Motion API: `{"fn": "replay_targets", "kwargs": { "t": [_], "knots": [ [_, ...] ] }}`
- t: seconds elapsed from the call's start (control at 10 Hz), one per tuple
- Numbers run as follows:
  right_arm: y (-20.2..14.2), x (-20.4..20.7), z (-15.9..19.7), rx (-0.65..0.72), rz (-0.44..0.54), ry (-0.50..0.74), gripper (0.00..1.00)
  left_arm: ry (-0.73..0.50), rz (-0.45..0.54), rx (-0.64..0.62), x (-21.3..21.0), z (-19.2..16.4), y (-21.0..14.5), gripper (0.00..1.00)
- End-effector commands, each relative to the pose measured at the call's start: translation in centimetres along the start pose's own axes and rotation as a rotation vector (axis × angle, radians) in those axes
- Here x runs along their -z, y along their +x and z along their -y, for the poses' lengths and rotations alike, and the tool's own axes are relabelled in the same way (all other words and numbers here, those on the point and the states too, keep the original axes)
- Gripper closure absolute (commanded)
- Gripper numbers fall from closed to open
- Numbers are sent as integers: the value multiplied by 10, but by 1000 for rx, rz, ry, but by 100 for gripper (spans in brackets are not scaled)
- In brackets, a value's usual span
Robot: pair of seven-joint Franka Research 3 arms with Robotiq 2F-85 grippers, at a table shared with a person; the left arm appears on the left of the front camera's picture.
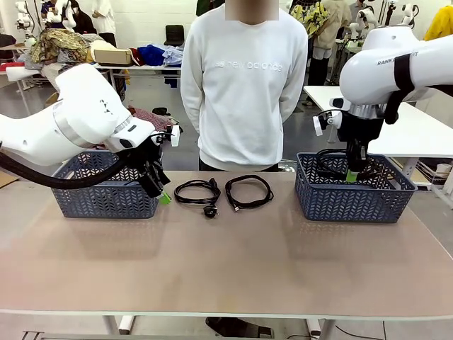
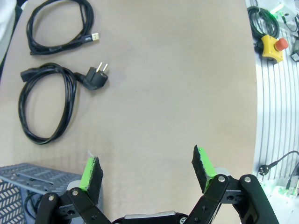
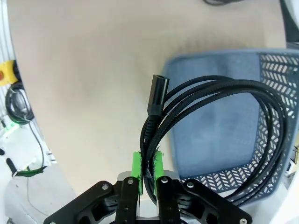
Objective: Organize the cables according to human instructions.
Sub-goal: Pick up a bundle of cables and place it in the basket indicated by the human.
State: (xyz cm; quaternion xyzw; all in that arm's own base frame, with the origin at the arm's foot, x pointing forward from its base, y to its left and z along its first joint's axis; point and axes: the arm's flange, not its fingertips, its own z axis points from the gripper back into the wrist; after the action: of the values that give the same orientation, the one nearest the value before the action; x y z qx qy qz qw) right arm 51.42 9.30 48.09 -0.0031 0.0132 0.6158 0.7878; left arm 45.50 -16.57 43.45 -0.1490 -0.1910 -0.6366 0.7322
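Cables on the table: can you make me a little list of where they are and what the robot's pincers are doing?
Lying on table: plug cable and flat-tip cable, side by side between left basket and right basket
Left pincer: open, holding nothing, above the table by the left basket
Right pincer: shut on braided cable, over the right basket
Person: standing at the far side

two coiled cables (image 2: 93, 81) mid-table, one cable (image 3: 149, 133) pinched
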Motion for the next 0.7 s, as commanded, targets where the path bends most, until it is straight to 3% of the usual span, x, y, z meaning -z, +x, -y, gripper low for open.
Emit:
{"fn": "replay_targets", "kwargs": {
  "t": [0.0, 0.6],
  "knots": [
    [-1, -1, 24, -27, -3, -23, 88, 1, 1, -1, -1, -1, 0, 0],
    [-5, 20, 69, -86, 22, -43, 88, 1, 1, -1, -1, -1, 0, 0]
  ]
}}
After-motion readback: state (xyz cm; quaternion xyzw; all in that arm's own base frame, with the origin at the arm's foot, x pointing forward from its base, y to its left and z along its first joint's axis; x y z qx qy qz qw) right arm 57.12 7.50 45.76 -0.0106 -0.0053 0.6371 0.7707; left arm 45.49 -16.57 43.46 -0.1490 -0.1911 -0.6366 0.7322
